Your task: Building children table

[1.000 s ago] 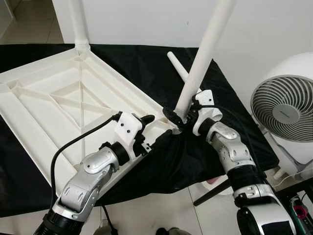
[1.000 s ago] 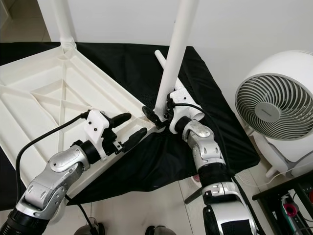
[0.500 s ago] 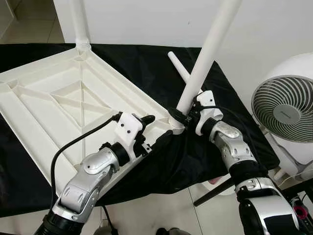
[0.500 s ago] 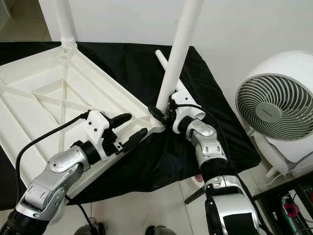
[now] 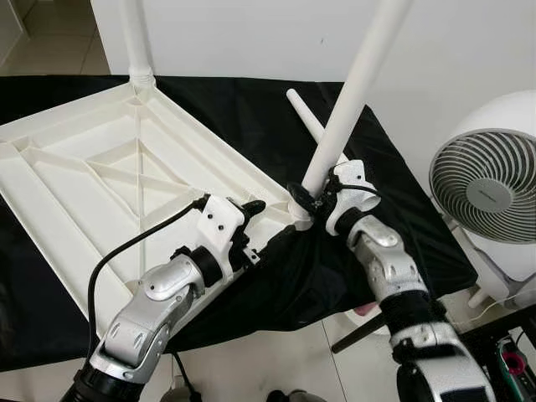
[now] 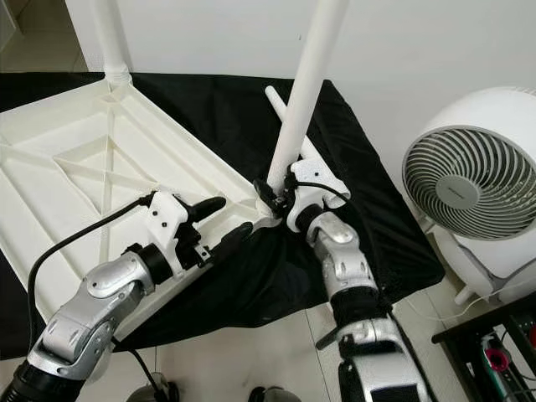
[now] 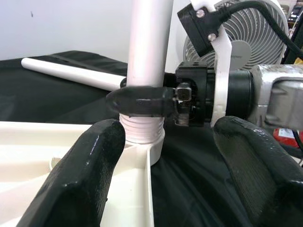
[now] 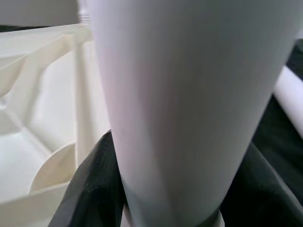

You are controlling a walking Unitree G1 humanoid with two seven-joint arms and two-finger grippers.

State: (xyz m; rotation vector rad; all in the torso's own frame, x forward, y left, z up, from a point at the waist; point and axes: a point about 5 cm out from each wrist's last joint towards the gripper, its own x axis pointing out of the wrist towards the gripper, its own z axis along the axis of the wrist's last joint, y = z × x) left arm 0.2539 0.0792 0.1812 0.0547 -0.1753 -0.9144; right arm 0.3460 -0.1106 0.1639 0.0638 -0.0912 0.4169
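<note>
White table leg [image 5: 352, 96] stands in the tabletop [image 5: 100, 167] corner; right gripper [image 5: 306, 201] fingers are closed around its base. Left gripper [image 5: 249, 228] fingers are spread, holding nothing.

three white legs [image 5: 356, 92] (one loose); one tabletop [image 5: 100, 167]; one fan [image 5: 486, 188]

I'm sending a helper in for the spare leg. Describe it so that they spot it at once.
On the black cloth lies the upturned white tabletop. Just past its corner, where the right gripper holds an upright leg, the spare leg lies flat on the cloth, the one leg not standing.
</note>
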